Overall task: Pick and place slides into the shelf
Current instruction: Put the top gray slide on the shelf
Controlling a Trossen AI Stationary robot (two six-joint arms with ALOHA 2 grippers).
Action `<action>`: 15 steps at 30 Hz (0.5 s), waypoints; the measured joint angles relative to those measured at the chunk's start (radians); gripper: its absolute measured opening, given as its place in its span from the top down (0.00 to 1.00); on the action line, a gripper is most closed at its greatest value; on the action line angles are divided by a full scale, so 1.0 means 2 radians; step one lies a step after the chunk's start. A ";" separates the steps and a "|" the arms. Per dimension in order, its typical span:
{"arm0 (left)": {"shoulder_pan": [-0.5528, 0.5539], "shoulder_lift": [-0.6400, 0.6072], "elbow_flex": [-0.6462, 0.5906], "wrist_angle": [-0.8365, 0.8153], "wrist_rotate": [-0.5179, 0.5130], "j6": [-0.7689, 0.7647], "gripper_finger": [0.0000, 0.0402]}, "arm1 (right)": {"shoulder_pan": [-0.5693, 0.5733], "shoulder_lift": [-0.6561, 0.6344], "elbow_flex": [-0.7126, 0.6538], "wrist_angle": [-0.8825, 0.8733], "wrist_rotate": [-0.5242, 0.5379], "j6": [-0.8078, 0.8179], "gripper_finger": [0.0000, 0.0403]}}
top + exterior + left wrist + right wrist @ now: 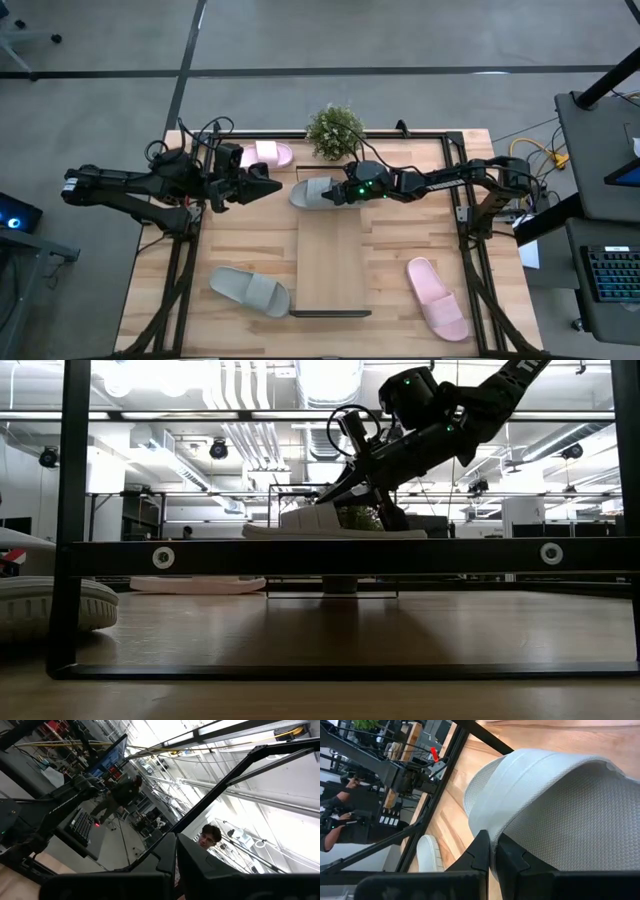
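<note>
No readable text, label, brand or number on the slides, shelf or table in any view. Low view: pale letters run along the right arm [520, 368] at the top edge, cut off by the frame, possibly part of a maker's name, not legible. Left wrist view: faint lettering on a dark arm link [65, 807], too blurred to read. High view: keyboard [612, 272] at the right edge, key legends too small to make out. No signs readable in the room behind.
</note>
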 joint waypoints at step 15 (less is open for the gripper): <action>0.000 0.000 0.000 0.000 0.001 0.000 1.00 | 0.000 0.001 0.000 -0.003 0.006 -0.002 0.98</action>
